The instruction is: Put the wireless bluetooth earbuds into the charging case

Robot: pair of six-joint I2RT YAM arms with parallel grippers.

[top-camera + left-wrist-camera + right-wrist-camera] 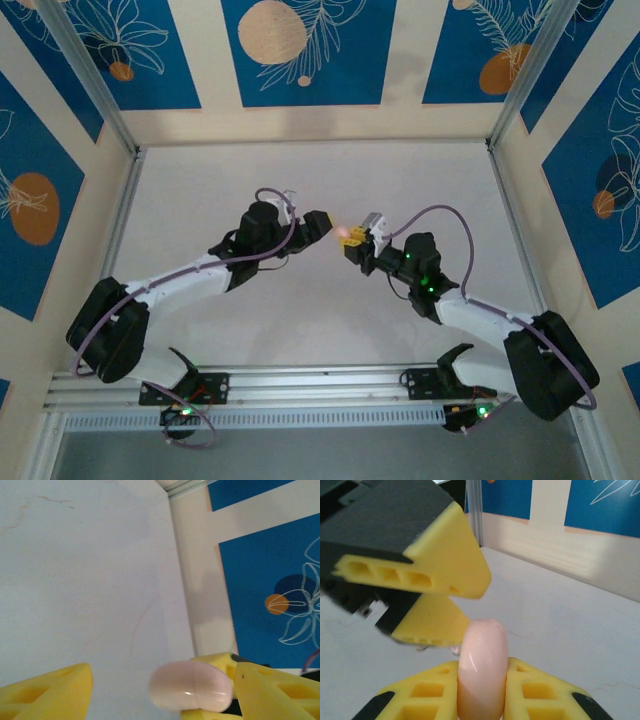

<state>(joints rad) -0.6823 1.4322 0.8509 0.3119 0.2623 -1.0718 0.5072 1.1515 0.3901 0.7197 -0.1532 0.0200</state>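
Note:
A closed, pale pink, pebble-shaped charging case [482, 665] stands on edge between the yellow fingers of my right gripper [482, 695], which is shut on it above the middle of the table. In the top view the charging case [349, 234] glows between the two arms, at the tip of the right gripper [356, 243]. My left gripper [324, 226] faces it from the left with its jaws open. In the left wrist view the charging case [191, 686] floats between those wide-spread fingers [50, 692], clear of the left one. A small pink earbud shows just beneath the left gripper's fingers in the right wrist view.
The white tabletop [300, 180] is bare around both arms. Cream and blue patterned walls [300, 50] with aluminium posts [90, 80] enclose it. A metal rail [320, 385] carrying the arm bases runs along the near edge.

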